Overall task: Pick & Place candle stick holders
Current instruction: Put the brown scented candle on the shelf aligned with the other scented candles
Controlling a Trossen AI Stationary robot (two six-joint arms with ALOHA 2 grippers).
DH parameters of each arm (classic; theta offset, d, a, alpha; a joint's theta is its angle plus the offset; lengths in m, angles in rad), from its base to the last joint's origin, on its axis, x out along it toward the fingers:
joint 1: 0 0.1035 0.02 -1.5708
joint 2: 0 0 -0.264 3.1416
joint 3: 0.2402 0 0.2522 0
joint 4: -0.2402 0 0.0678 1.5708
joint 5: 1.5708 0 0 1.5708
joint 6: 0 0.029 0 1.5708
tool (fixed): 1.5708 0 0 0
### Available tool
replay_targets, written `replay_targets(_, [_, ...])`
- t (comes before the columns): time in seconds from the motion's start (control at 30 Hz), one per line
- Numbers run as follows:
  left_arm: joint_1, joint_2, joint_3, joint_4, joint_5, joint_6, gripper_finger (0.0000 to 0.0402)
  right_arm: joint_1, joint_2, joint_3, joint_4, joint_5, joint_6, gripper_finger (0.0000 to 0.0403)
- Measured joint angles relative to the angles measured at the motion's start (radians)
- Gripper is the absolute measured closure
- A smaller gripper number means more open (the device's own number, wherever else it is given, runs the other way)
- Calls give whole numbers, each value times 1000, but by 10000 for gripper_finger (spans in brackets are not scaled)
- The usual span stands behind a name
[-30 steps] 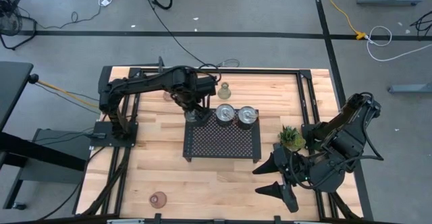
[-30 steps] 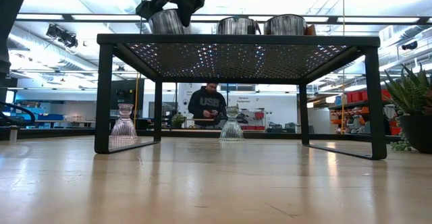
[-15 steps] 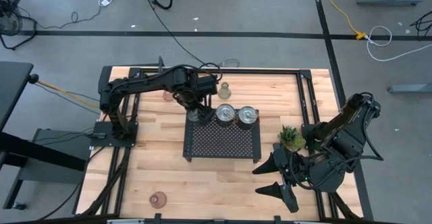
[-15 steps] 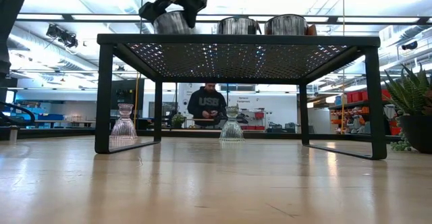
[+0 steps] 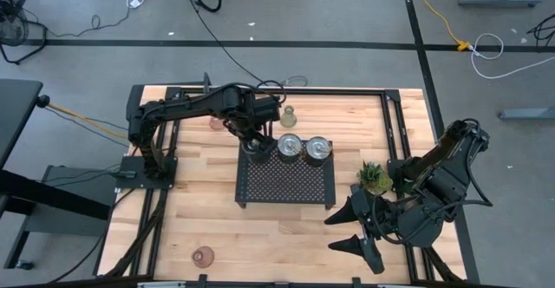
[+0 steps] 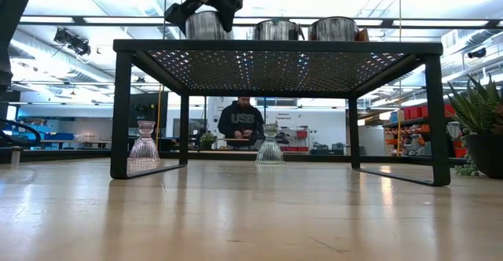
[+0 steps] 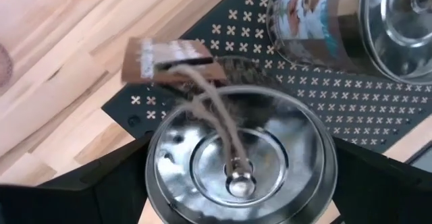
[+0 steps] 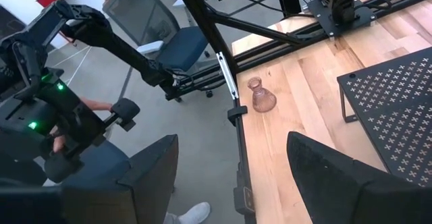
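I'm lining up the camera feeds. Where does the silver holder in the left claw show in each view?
High: mostly hidden under the left claw, tray's far-left corner.
Low: silver holder, top left on the black tray.
Left wrist: fills the centre.
Right wrist: not in it.
Shared landmark: the tray.

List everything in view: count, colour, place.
Silver candle holders: 3, shiny metal; two stand on the tray's far edge, the third is in the left claw at the tray's far left corner.
Glass candle holders: 3; olive-green and one pink on the table beyond the tray, another pink near the table's front left edge.
Tray: 1, black perforated, raised on legs, table centre.
Potted plant: 1, spiky green, right of the tray.
People: 2; one in a dark top, in the room behind, another partly seen off the table's front.
Left claw: shut on the silver holder.
Right claw: open, parked at the table's front right.
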Motion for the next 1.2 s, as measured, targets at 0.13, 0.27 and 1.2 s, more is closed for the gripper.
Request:
replay_targets(0.13, [-2,0,0,0,12,0,16,0,0,0,0,0,0,128])
replay_targets(0.27, [-1,0,0,5,5,0,15,0,0,0,0,0,-7,128])
replay_targets(1.2, [-1,0,0,78,-7,27,15,0,0,0,0,0,-15,128])
